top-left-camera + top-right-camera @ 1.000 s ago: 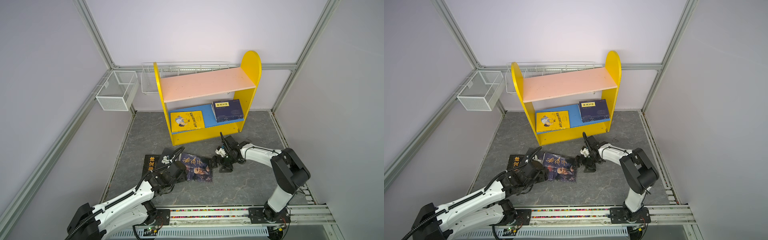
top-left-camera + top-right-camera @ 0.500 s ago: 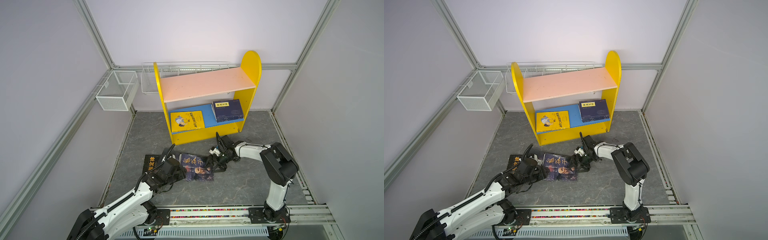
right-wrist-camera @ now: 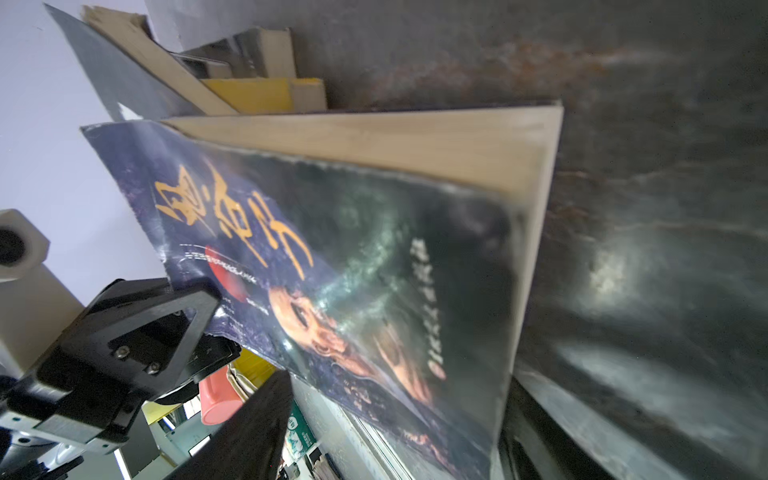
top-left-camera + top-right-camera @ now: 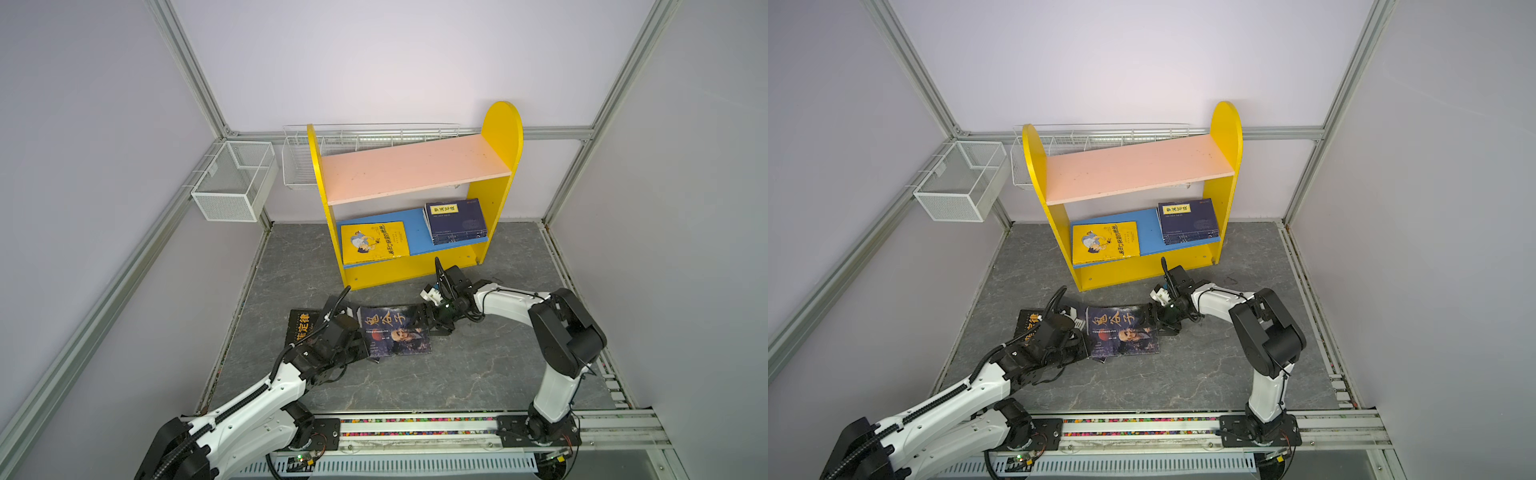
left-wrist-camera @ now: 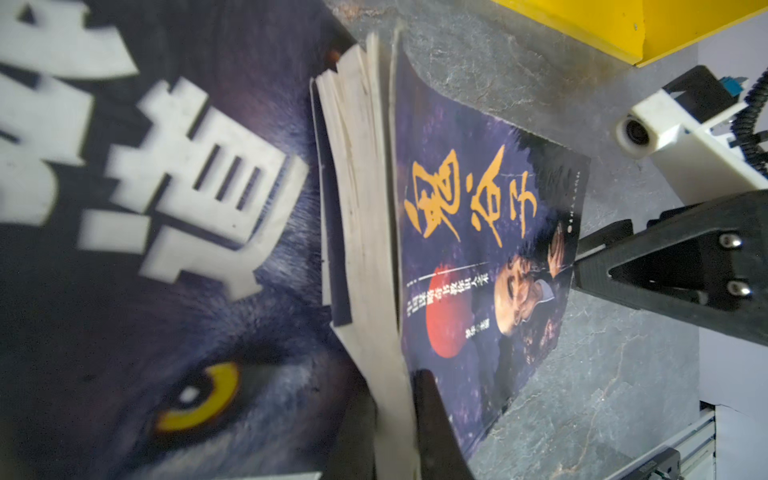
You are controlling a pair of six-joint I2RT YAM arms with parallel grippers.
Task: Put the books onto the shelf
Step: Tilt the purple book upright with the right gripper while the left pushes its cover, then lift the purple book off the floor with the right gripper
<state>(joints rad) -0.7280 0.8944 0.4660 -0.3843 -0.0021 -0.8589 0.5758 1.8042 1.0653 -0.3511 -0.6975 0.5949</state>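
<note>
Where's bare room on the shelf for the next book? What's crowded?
Pink board: wholly bare. Blue board: a strip between yellow book and navy stack. Crowded: floor before the shelf, left pincer and right pincer at the purple book, black book beside it.

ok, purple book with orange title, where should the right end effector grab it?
Its edge facing the right end effector, approached low from that side, fingers above and below. The purple book lies nearly flat, cover up, and the left end effector clamps the opposite edge.
</note>
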